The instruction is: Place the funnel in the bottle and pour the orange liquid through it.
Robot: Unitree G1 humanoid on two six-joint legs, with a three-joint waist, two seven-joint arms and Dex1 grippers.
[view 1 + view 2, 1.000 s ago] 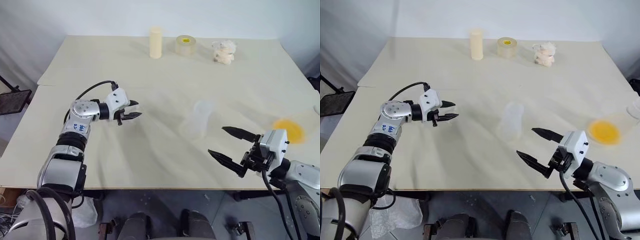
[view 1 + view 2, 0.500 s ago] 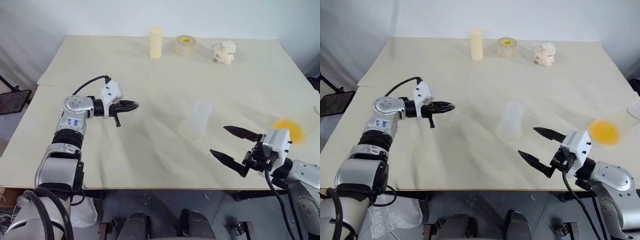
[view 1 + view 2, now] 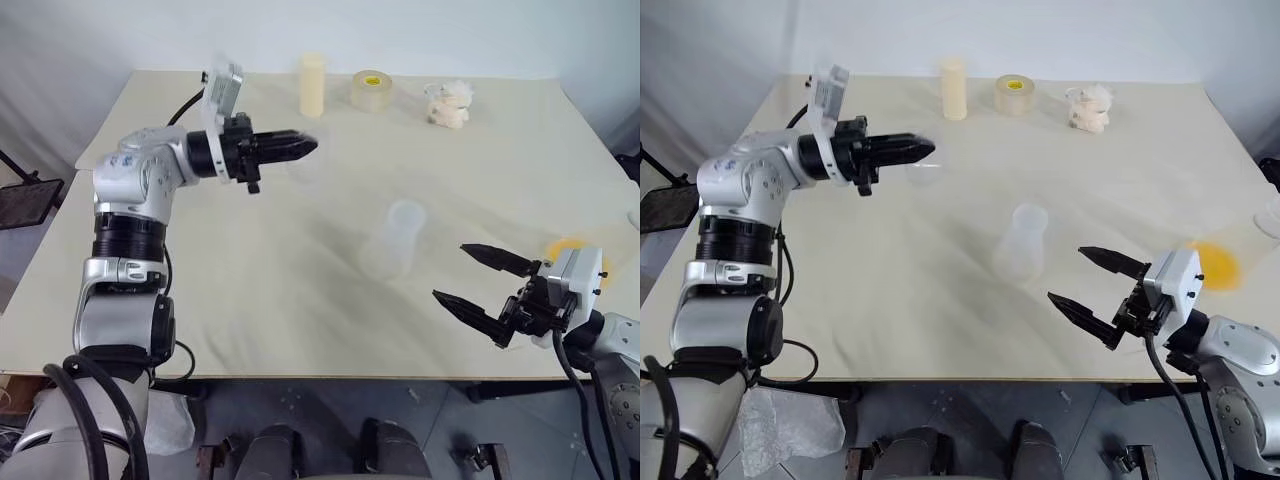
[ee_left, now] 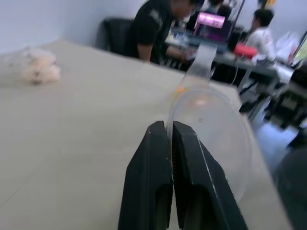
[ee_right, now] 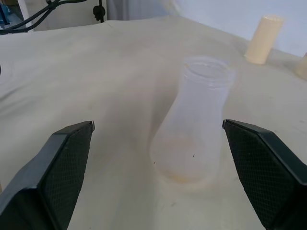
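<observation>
My left gripper (image 3: 313,146) is raised above the table's far left part, pointing right, shut on the rim of the funnel (image 4: 211,125). The funnel, a small clear cone, shows faintly at the fingertips (image 3: 923,170). Near mid-table stands the bottle (image 3: 395,240), clear, upright, mouth uncovered. My right gripper (image 3: 449,270) hovers open in front of and to the right of the bottle (image 5: 194,120), pointing at it without touching. The orange liquid (image 3: 1215,262) sits in a clear container at the right edge, behind my right wrist.
Along the far edge stand a cream cylinder (image 3: 312,85), a clear tape roll with a yellow centre (image 3: 371,90) and a fluffy white lump (image 3: 447,103). People sit at desks beyond the table in the left wrist view.
My left gripper shut on the funnel and lifted it off the table, rising and swinging toward the far side and right. The right gripper stayed nearly still, open.
</observation>
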